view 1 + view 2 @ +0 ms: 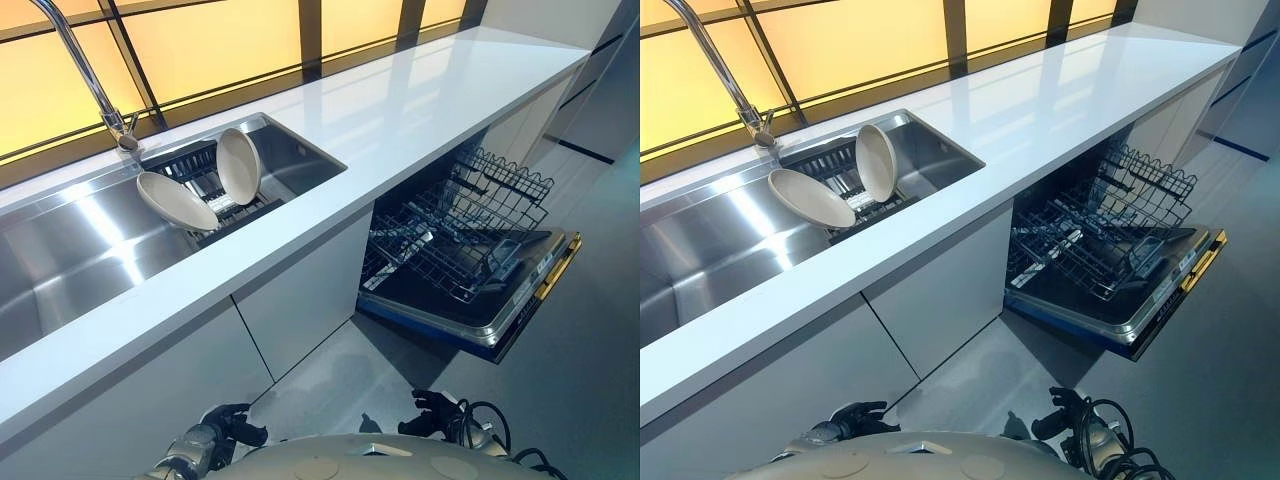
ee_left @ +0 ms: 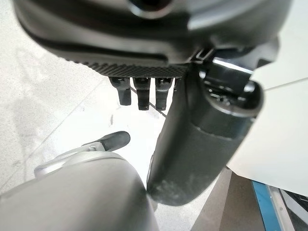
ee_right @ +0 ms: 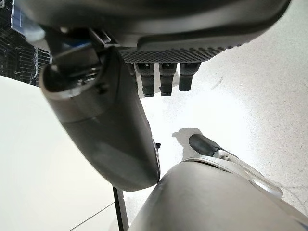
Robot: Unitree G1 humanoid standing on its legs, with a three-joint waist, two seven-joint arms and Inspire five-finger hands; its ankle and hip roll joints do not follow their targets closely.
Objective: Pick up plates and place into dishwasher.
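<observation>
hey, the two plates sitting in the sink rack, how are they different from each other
The left plate leans far over, nearly flat, its underside facing up; the right plate stands almost upright on its edge. The left plate sits nearer the counter's front edge, at the rack's left end; the right plate stands further back, towards the sink's right wall. Both are round, plain and off-white, and both rest in the same dark rack.

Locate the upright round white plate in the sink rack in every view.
Left eye view: upright round white plate, upper left, in the dark sink rack.
Right eye view: upper left too.
Left wrist view: aimed at the floor.
Right wrist view: likewise.
Shared landmark: chrome tap behind it.
</observation>
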